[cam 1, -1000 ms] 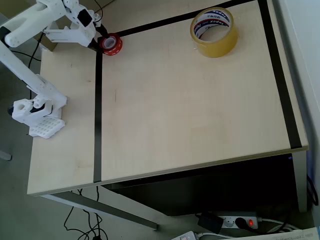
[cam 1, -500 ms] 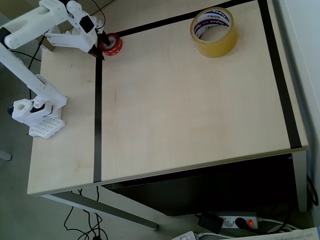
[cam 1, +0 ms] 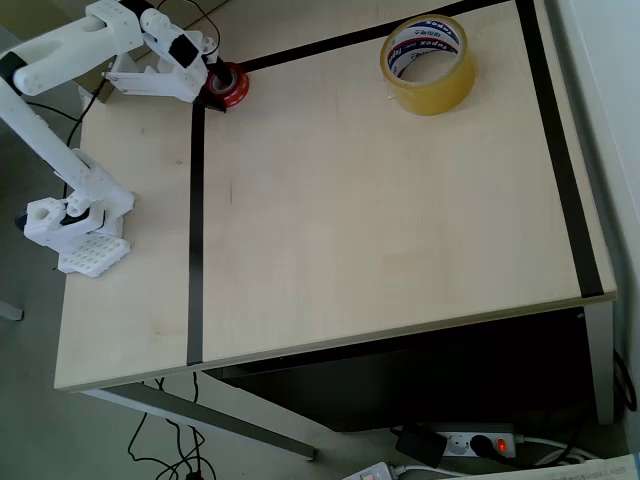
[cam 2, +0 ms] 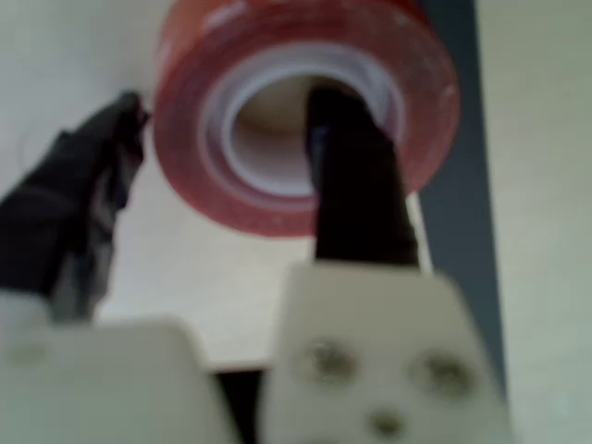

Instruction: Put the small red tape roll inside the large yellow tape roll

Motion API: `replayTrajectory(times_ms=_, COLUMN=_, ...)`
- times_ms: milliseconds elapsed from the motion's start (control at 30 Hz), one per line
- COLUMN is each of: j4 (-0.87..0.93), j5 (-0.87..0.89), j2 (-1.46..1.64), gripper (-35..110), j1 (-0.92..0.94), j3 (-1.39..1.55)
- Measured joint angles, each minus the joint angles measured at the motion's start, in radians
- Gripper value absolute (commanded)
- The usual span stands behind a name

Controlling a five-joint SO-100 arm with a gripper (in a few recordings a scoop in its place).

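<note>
The small red tape roll (cam 1: 233, 85) lies flat at the table's back left, where two black lines cross. My gripper (cam 1: 214, 82) is down on it from the left. In the wrist view the roll (cam 2: 421, 92) is close and blurred. One dark finger (cam 2: 356, 185) reaches into its pale core, while the other finger (cam 2: 83, 194) stands outside the left wall, its tip close to the red rim. The jaws are open astride the wall. The large yellow tape roll (cam 1: 432, 92) stands far to the right at the back, with its printed white core facing up.
The arm's white base (cam 1: 75, 225) is clamped at the table's left edge. Black tape lines run down the left side (cam 1: 196, 250), along the right side (cam 1: 562, 160) and across the back. A power strip (cam 1: 470, 442) lies on the floor below the front edge.
The gripper has come down further over the red roll, and the arm now covers more of it. The roll has shifted slightly up and to the right. The yellow roll has not moved.
</note>
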Motion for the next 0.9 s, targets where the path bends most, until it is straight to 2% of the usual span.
replayTrajectory(times_ms=167, j4=-0.052, j5=0.000, j2=-0.002, gripper=0, j1=0.003, j3=0.018)
replayTrajectory(times_ms=400, j4=-0.052, j5=0.002, j2=-0.002, gripper=0, j1=0.014, j3=0.018)
replayTrajectory(times_ms=567, j4=0.023, j5=0.002, j2=0.012, gripper=0, j1=0.023, j3=0.018)
replayTrajectory(times_ms=900, j4=0.080, j5=0.002, j2=0.267, gripper=0, j1=0.175, j3=-0.011)
